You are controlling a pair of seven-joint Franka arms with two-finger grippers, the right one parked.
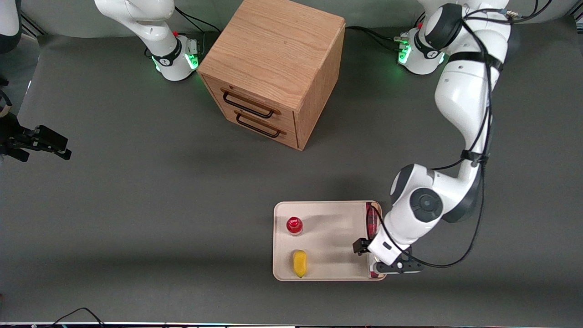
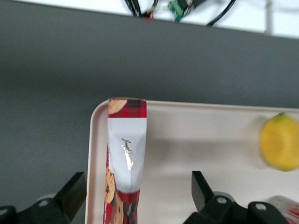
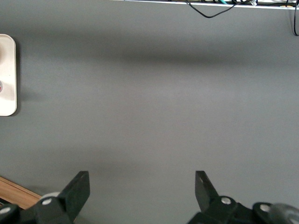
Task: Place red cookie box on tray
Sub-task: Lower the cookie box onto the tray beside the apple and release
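I start with what is nearest the front camera, and that is the tray. It is cream, with round corners and a low rim, and it sits on the gray table. Three things lie in it.

A yellow thing lies close to the tray's near edge. I cannot tell what it is. A little farther from the camera stands a small bottle with a red cap.

The red cookie box lies flat in the tray, along the short edge at my working arm's end. It runs the whole way down that edge and sits just beside the rim. In the left wrist view I see the cookie box with its red check end, a gray patch and little cookie pictures.

My gripper hangs right over the near half of the box. Its two fingers are spread wide, one on each side of the box, and neither one touches it. The box rests on the tray by itself.

Farther away on the table stands a wooden cabinet with two drawers, both closed, each with a dark handle.
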